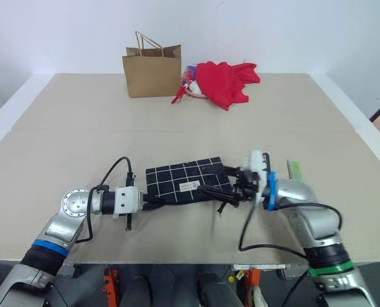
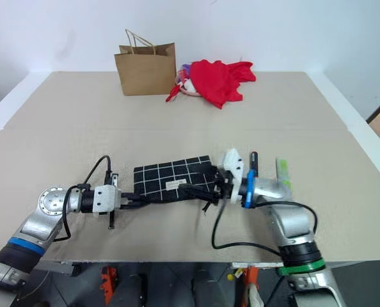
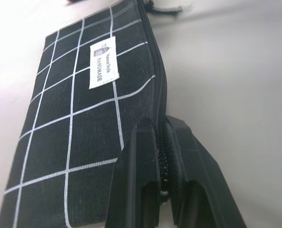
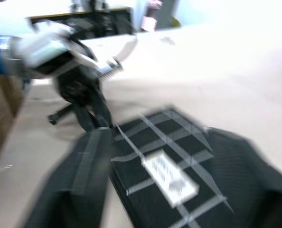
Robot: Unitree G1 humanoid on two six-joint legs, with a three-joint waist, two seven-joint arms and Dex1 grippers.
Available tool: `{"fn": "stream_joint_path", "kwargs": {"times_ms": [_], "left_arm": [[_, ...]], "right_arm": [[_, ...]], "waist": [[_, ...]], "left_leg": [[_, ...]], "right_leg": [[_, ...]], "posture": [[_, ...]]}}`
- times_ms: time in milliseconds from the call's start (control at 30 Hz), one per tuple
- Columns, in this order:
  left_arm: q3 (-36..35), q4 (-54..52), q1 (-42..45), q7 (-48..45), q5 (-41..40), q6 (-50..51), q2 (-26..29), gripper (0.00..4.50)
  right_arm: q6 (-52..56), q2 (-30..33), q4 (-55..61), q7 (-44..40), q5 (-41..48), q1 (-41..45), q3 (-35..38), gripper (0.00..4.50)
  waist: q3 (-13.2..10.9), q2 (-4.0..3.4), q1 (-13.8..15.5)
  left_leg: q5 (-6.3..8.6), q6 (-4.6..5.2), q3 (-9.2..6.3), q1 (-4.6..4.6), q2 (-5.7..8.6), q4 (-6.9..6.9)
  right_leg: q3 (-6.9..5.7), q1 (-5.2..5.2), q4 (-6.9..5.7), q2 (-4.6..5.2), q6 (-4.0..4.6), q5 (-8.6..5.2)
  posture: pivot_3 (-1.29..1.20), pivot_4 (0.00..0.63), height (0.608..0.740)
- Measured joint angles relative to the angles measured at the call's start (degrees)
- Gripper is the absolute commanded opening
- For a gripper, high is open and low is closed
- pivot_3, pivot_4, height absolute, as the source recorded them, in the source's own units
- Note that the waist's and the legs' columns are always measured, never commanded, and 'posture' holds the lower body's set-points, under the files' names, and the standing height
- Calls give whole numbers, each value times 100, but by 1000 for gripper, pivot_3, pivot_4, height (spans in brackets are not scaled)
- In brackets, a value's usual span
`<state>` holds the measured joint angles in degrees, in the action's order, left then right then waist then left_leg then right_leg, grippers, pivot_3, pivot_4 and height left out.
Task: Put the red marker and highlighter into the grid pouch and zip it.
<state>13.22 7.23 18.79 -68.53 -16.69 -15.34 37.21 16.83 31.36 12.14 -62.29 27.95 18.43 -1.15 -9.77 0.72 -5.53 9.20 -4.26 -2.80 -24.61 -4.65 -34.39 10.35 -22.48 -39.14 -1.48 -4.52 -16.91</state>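
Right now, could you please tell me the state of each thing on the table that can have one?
grid pouch: flat on the table, pinched at its zipper edge.
left claw: shut on the grid pouch.
right claw: open, at the pouch's other end.
highlighter: lying outside the pouch.
paper bag: upright.

My jaws stand wide apart, one dark finger (image 4: pixel 79 175) to each side of the grid pouch (image 4: pixel 169 161), whose white label (image 4: pixel 169 178) faces up. Beyond it, my left gripper (image 4: pixel 96 116) pinches the pouch's far edge over the pale surface (image 4: pixel 217 85).
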Motion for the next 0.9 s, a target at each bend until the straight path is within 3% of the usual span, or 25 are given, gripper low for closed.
{"fn": "stream_joint_path", "kwargs": {"times_ms": [233, 567, 633, 700, 900], "left_arm": [[-325, -786, 114, -282, -980, 1681, 191, 0], [-471, -1032, 164, -433, -1116, 2315, 191, 0], [-472, -1066, 164, -439, -1116, 2337, 190, 0], [-476, -1106, 163, -435, -1118, 2407, 189, 0], [-527, -1160, 161, -420, -1121, 2468, 177, 0]], "right_arm": [[-1000, 513, -29, -289, -128, -1324, 695, 4463], [-2275, 449, -465, -279, -441, -1469, 783, 4463], [-2464, 422, -470, -250, -462, -1345, 784, 4060], [-2500, 398, -469, -254, -439, -1332, 784, 3305], [-2491, 396, -459, -394, -227, -1358, 771, 157]], "waist": [[-2, 3, 61], [-5, 5, 51], [-5, 5, 55], [-5, 5, 70], [-5, 5, 84]], "left_leg": [[26, 15, -23, 0, 0, 0], [15, -2, -27, 7, 2, -8], [14, -4, -28, 7, 2, -8], [14, -4, -29, 6, 2, -6], [15, -4, -31, 5, 2, -3]], "right_leg": [[-23, 4, 0, -3, 16, -29], [-23, 14, -1, -2, 17, -15], [-23, 14, -1, -2, 17, -14], [-24, 14, -1, -2, 17, -15], [-27, 14, -1, -2, 18, -17]], "posture": [[0, 150, 740], [0, 150, 740], [0, 150, 740], [0, 150, 740], [0, 150, 740]]}}
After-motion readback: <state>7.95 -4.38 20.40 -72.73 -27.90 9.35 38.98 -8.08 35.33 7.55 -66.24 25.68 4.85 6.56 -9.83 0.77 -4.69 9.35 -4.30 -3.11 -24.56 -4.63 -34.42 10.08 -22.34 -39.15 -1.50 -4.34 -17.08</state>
